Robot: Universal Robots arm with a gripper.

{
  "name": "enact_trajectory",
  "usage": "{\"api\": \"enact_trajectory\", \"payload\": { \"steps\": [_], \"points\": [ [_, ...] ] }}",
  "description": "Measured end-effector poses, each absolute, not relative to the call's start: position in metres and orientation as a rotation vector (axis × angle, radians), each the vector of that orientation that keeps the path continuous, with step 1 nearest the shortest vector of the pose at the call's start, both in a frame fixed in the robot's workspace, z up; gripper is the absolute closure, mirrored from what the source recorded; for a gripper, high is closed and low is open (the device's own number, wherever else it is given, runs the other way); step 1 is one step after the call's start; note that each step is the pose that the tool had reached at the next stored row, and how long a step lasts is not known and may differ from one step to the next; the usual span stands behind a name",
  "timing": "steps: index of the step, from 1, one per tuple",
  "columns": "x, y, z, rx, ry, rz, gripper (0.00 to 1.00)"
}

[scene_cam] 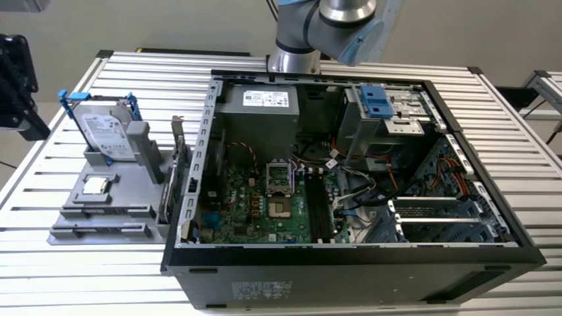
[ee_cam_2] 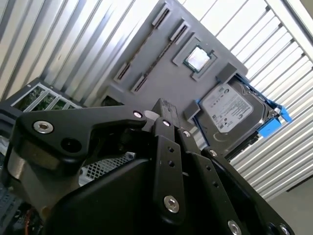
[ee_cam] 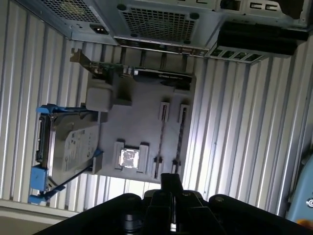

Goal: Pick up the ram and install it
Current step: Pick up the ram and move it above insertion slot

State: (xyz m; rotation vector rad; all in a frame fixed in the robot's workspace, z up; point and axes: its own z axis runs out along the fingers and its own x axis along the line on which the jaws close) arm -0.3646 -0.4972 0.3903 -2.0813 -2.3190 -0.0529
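- The table (scene_cam: 131, 72) carries everything, and its slats are seen under the gripper in both wrist views.
- The case (scene_cam: 351, 263) lies open in the middle of the table. The long black board slots (scene_cam: 318, 207) look bare, so the install is judged not yet done.
- The holder (ee_cam: 146, 112) is set between the case and the table edge at the exterior view's left. It is the place toward which the pick is to be aimed.
- The gripper (ee_cam: 171, 182) hangs above the table, well apart from the holder. Its jaws are seen pressed together with nothing between them, so they are judged to need spreading before any descent.
- The drive (ee_cam: 63, 147) and the card (ee_cam: 142, 71) stand in the same holder, and both are best given a wide berth on the way down.
- The ram (ee_cam: 179, 139) stands on edge in a pair of holder slots, untouched, at the holder end away from the drive. A second strip (ee_cam: 161, 139) is held just beside it.
- The grip is judged best taken at mid-length, across the thin faces, with the jaws squared to the strip. The neighbour is not to be nudged, and the lift is to be kept straight, since so thin a board is likely to bend or bind.
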Motion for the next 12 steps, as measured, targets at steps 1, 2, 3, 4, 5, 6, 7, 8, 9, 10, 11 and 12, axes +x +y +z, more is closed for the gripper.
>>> {"api": "enact_trajectory", "payload": {
  "steps": [1, 2, 3, 4, 5, 6, 7, 8, 9, 10, 11, 12],
  "points": [
    [-0.3647, -0.4972, 0.3903, -2.092, -2.309, -0.053, 1.0],
    [-0.3648, -0.4972, 0.3903, -2.102, -2.3, -0.052, 1.0],
    [-0.3649, -0.4972, 0.3903, -2.112, -2.29, -0.052, 1.0],
    [-0.365, -0.4972, 0.3903, -2.122, -2.28, -0.051, 1.0],
    [-0.3651, -0.4972, 0.3903, -2.132, -2.27, -0.05, 1.0],
    [-0.3652, -0.4972, 0.3903, -2.143, -2.26, -0.05, 1.0],
    [-0.3653, -0.4972, 0.3903, -2.152, -2.251, -0.05, 1.0],
    [-0.3654, -0.4972, 0.3903, -2.161, -2.242, -0.05, 1.0],
    [-0.3655, -0.4972, 0.3903, -2.171, -2.233, -0.05, 1.0],
    [-0.3655, -0.4972, 0.3903, -2.18, -2.224, -0.05, 1.0],
    [-0.3656, -0.4972, 0.3903, -2.189, -2.215, -0.05, 1.0],
    [-0.3656, -0.4972, 0.3903, -2.198, -2.206, -0.05, 1.0]
  ]
}}
